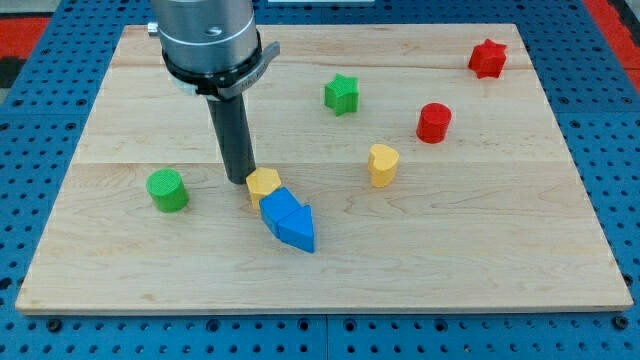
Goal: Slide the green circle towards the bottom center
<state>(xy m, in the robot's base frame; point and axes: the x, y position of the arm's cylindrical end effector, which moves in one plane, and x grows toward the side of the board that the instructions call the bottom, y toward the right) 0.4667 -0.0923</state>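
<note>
The green circle (167, 190) is a short green cylinder standing on the wooden board (480, 240) at the view's left, a little below mid-height. My tip (238, 179) rests on the board to the right of the green circle, with a clear gap between them. The tip is close to the left side of a yellow hexagon block (263, 184). Whether it touches the yellow block cannot be told.
A blue block (289, 219) lies against the yellow hexagon's lower right. A yellow heart (383, 164) sits right of centre. A green star (341, 94), a red cylinder (434, 122) and a red star (487, 59) stand toward the view's top right.
</note>
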